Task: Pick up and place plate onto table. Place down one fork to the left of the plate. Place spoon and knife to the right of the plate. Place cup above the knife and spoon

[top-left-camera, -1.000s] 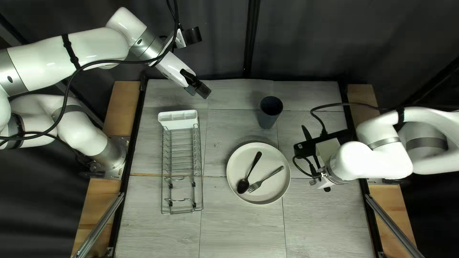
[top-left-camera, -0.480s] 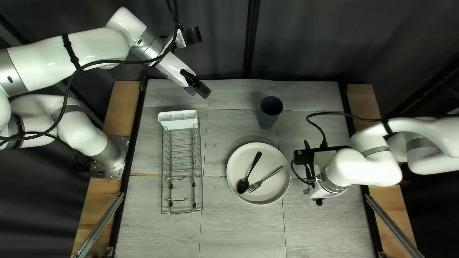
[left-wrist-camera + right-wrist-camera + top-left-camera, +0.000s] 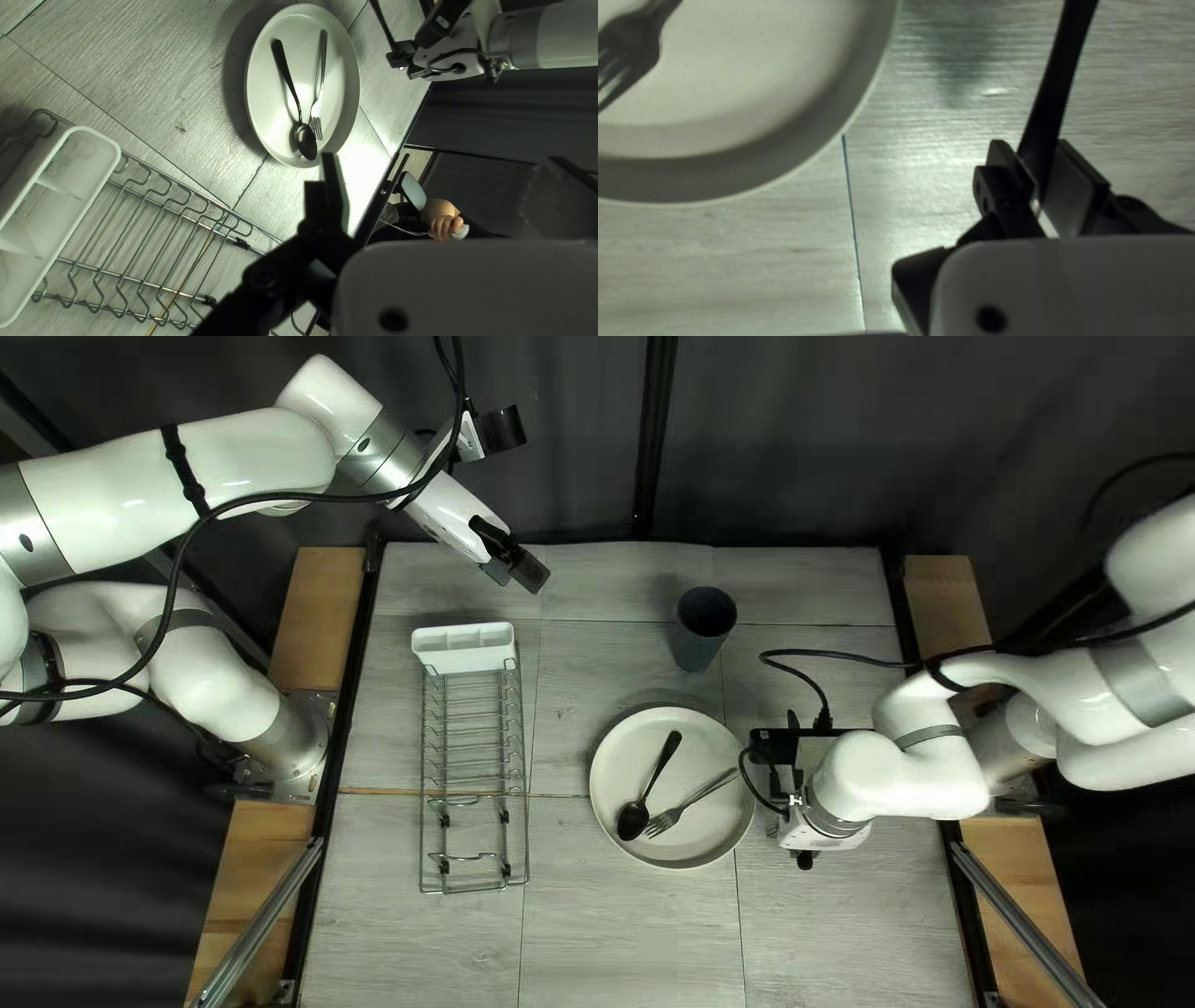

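A pale round plate (image 3: 714,747) lies on the table right of centre, with a black spoon (image 3: 651,784) and a silver fork (image 3: 691,801) lying across it. A dark cup (image 3: 705,627) stands upright behind the plate. My right gripper (image 3: 805,840) hovers just right of the plate's rim. In the right wrist view the right gripper (image 3: 1038,163) is shut on a black knife (image 3: 1057,70), which points ahead over bare table, with the plate (image 3: 738,102) and fork (image 3: 626,51) off to one side. My left gripper (image 3: 523,574) hangs raised at the back left with nothing in it.
A wire dish rack (image 3: 471,765) with a white cutlery caddy (image 3: 464,647) at its far end stands left of the plate. Wooden strips (image 3: 313,616) border the table's sides. In the left wrist view a person's hand (image 3: 441,221) shows beyond the table's edge.
My right arm has carried the knife leftward and nearer, up to the plate's right rim. The left arm, plate, spoon, fork and cup have stayed put.
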Action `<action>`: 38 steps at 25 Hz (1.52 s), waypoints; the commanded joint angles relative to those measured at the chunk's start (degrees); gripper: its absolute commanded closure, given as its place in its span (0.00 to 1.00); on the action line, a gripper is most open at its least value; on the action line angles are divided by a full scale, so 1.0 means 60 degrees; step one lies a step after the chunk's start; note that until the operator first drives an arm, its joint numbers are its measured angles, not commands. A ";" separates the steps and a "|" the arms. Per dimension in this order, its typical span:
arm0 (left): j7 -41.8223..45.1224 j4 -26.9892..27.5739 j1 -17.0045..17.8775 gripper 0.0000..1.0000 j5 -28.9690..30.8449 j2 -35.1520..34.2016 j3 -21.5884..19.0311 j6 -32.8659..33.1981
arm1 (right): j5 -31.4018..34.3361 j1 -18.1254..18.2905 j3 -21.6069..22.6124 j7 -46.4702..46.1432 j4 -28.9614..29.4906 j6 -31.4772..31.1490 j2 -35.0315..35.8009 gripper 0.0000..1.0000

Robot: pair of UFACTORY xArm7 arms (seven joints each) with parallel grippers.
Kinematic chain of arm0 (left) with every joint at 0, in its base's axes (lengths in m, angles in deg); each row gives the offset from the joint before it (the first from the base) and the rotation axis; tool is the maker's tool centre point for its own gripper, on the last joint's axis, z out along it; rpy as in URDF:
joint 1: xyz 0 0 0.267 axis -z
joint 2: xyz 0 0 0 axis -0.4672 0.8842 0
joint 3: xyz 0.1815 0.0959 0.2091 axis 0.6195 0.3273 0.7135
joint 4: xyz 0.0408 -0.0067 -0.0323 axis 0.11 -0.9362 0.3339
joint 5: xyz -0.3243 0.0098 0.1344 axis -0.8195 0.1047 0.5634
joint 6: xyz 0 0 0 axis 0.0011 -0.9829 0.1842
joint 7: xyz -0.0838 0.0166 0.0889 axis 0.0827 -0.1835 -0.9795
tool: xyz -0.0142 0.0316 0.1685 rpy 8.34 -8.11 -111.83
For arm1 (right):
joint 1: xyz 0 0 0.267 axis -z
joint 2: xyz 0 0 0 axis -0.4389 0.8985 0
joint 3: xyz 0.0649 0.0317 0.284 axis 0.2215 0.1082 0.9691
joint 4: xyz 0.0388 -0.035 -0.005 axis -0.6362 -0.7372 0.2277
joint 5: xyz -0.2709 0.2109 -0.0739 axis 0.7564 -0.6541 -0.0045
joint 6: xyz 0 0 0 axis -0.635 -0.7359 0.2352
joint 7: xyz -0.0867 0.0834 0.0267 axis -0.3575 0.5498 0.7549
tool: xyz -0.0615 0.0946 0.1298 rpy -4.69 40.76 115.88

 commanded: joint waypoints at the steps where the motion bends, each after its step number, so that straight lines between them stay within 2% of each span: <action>1: 0.0000 0.0000 0.0000 0.00 0.0000 0.0000 0.0000 0.0000 | 0.0219 0.0053 0.0012 0.0210 -0.0078 0.0394 0.0305 1.00; 15: 0.0000 0.0000 0.0000 0.00 0.0000 0.0000 0.0000 0.0000 | 0.0502 0.0044 0.0048 0.0227 -0.0190 0.0910 0.0591 1.00; 16: 0.0000 0.0000 0.0000 0.00 0.0000 0.0000 0.0000 0.0000 | 0.0464 0.0043 0.0044 0.0186 -0.0188 0.0917 0.0587 0.76; 17: 0.0000 0.0000 0.0000 0.00 0.0000 0.0000 0.0000 0.0000 | 0.0436 0.0039 0.0045 0.0166 -0.0174 0.0897 0.0567 0.08; 18: 0.0000 0.0000 0.0000 0.00 0.0000 0.0000 0.0000 0.0000 | 0.0411 0.0033 0.0048 0.0158 -0.0169 0.0869 0.0538 0.00; 22: 0.0000 0.0000 0.0000 0.00 0.0000 0.0000 0.0000 0.0000 | 0.0080 -0.0095 0.0060 0.0050 -0.0092 0.0262 -0.0104 0.00; 28: 0.0000 0.0000 0.0000 0.00 0.0000 0.0000 0.0000 0.0000 | 0.0419 -0.0183 -0.0002 -0.0381 0.0493 -0.1064 -0.0928 0.00; 30: 0.0000 0.0000 0.0000 0.00 0.0000 0.0000 0.0000 0.0000 | 0.0866 -0.0116 -0.0027 -0.0780 0.0833 -0.1456 -0.0995 0.00; 31: 0.0000 0.0000 0.0000 0.00 0.0000 0.0000 0.0000 0.0000 | 0.1463 0.0017 -0.0013 -0.1117 0.1269 -0.1899 -0.0767 0.00; 38: 0.0000 0.0000 0.0000 0.00 0.0000 0.0000 0.0000 0.0000 | 0.1463 0.0017 -0.0013 -0.1117 0.1269 -0.1899 -0.0767 0.00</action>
